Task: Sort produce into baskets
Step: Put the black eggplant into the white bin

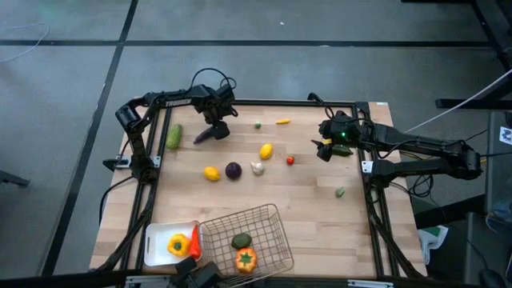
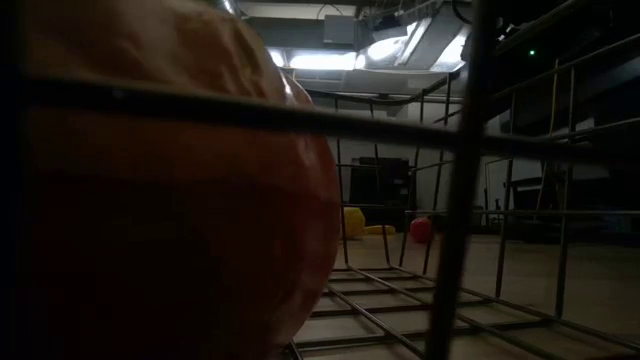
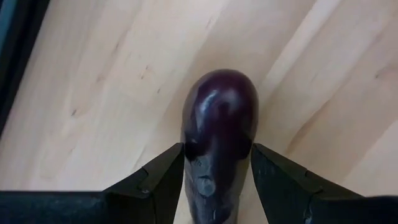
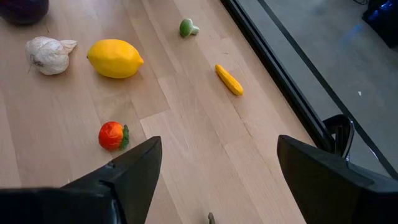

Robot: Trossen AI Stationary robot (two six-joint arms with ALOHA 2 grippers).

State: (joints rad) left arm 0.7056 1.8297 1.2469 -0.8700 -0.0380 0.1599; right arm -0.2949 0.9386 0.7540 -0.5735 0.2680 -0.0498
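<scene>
A purple eggplant [image 1: 210, 134] is near the table's far left, with my left gripper [image 3: 217, 147] pointing down and shut on it. My right gripper [image 4: 219, 142] hangs open over the far right of the table [image 1: 320, 216] with nothing between its fingers. Loose produce lies on the wood: a cucumber [image 1: 174, 136], two lemons [image 1: 266, 150] [image 1: 211, 173], a purple onion [image 1: 233, 170], garlic [image 1: 257, 168] and small red [image 1: 290, 160], green [image 1: 258, 125] and yellow [image 1: 282, 122] pieces. The wire basket [image 1: 268, 224] holds an orange pepper [image 1: 246, 258] and a green piece [image 1: 242, 240]. The white tray [image 1: 158, 240] holds a yellow pepper [image 1: 179, 245]. My left gripper pinches the eggplant's two long sides [image 3: 194, 155] between its two fingers. The fingers [image 3: 165, 171] come from above, pointing down, and lie across it. The rounded end [image 3: 221, 87] sticks out past them. I cannot tell whether the eggplant is clear of the table.
A dark frame [image 1: 370, 136] borders the table. Basket and tray stand at the near edge, left of centre. Another small green piece [image 1: 340, 192] lies near the right edge. In the low view the orange pepper [image 2: 150, 190] and basket wires [image 2: 460, 180] block most of the sight.
</scene>
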